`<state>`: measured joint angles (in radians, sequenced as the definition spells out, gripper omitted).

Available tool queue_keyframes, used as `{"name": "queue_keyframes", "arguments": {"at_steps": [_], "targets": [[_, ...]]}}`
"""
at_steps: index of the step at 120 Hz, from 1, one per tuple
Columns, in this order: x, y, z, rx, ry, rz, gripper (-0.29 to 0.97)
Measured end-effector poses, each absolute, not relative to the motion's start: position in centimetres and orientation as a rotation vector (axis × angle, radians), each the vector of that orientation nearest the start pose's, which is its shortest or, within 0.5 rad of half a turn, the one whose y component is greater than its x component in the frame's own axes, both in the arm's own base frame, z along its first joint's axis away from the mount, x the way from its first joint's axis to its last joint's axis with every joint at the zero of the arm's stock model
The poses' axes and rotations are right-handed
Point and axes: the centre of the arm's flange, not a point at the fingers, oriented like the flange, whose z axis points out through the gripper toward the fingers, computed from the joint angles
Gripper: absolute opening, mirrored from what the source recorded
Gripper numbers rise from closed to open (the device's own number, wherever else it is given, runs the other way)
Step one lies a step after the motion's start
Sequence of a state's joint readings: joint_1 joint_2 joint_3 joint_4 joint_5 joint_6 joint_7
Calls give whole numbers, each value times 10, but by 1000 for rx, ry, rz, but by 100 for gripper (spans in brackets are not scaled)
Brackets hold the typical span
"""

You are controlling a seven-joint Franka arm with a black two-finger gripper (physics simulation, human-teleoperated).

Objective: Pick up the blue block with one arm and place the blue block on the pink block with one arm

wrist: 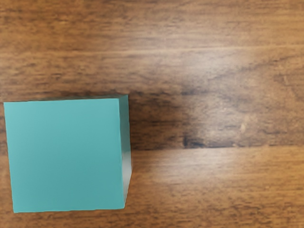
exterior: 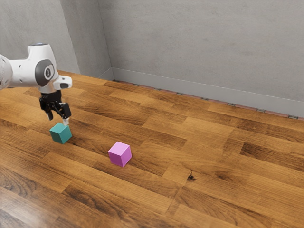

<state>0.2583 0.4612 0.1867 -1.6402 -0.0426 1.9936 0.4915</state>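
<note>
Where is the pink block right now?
In the exterior view the pink block sits on the wooden table left of centre, apart from the teal block, which lies to the exterior view's left of it under the tool.

A teal block (exterior: 61, 133) and a pink block (exterior: 119, 154); brown wood-grain tabletop (exterior: 213, 156) with darker streaks; grey wall (exterior: 199, 42); white arm (exterior: 26, 72), black pincer (exterior: 58, 118).

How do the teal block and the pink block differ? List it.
Colour: the teal block is blue-green, the pink block magenta-pink. Place: the teal block sits just below the gripper; the pink block stands apart, toward the exterior view's right. Both are similar-sized cubes resting on the wooden table.
</note>
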Motion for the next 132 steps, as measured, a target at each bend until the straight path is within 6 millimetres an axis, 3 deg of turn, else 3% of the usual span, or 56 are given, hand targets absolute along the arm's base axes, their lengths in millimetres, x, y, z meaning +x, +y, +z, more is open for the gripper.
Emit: {"name": "queue_keyframes", "arguments": {"at_steps": [17,40,84,122,132], "targets": [[600,294,336,-3132,119,169,68],[608,292,330,-3107,247,119,68],[610,311,279,-3131,272,61,68],[617,316,261,-3142,279,17,68],[618,314,260,-3142,289,11,61]]}}
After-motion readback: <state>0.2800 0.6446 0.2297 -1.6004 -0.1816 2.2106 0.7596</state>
